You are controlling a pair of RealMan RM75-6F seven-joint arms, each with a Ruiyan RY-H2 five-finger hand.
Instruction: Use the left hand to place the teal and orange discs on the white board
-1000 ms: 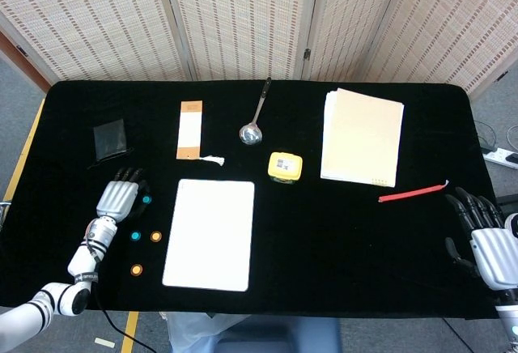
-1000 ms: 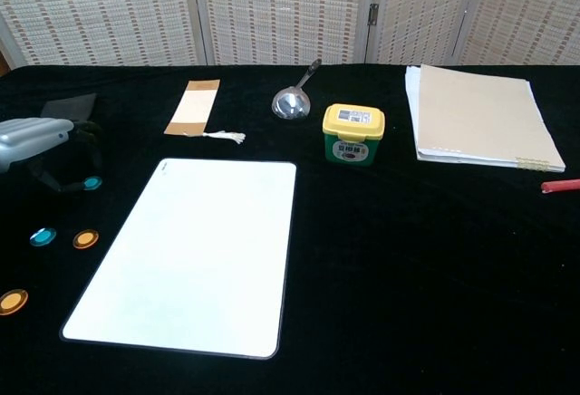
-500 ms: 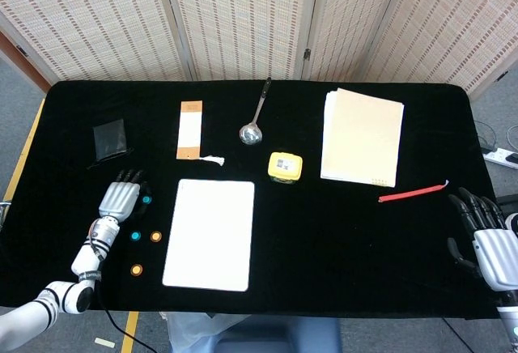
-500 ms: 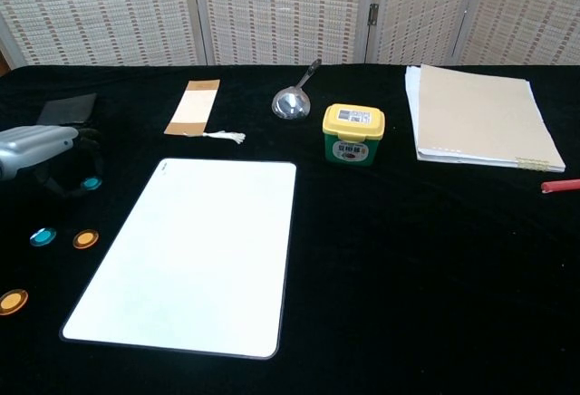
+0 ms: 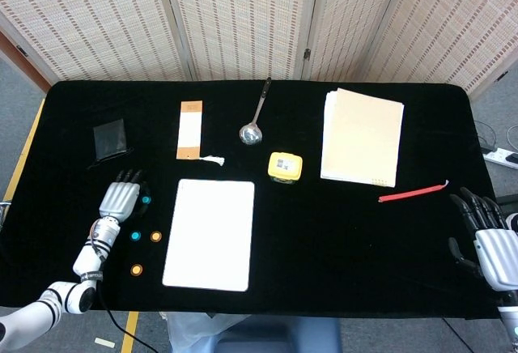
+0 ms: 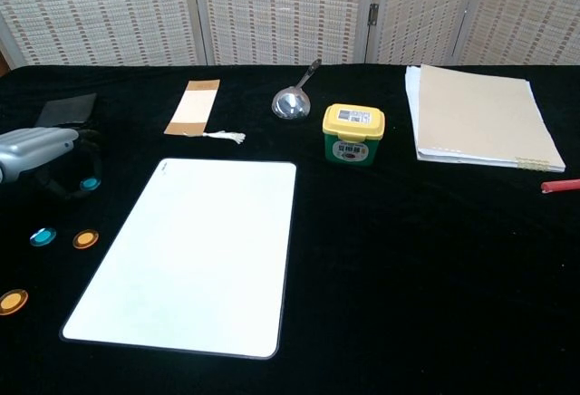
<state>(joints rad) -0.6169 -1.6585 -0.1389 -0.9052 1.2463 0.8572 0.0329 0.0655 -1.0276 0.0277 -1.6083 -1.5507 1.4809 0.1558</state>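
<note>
My left hand (image 5: pixel 120 199) hovers low over the table left of the white board (image 5: pixel 210 234), fingers spread and holding nothing. In the chest view the left hand (image 6: pixel 36 150) arches over one teal disc (image 6: pixel 90 183), which lies on the cloth by its fingertips; whether they touch it is unclear. That teal disc (image 5: pixel 146 200) sits just right of the hand. A second teal disc (image 5: pixel 135 236) and an orange disc (image 5: pixel 156 236) lie side by side nearer me. Another orange disc (image 5: pixel 137 270) lies closest to the front edge. The board (image 6: pixel 190 255) is bare. My right hand (image 5: pixel 490 236) hovers open at the far right edge.
A black pouch (image 5: pixel 109 138) lies behind the left hand. Further back are a brown-and-white card (image 5: pixel 189 129), a metal spoon (image 5: pixel 256 118), a yellow tub (image 5: pixel 285 167), a paper stack (image 5: pixel 362 136) and a red pen (image 5: pixel 413 193).
My left hand has drawn slightly back toward me and to the right beside the teal disc. The right hand has barely moved at the table's edge. No disc has moved.
</note>
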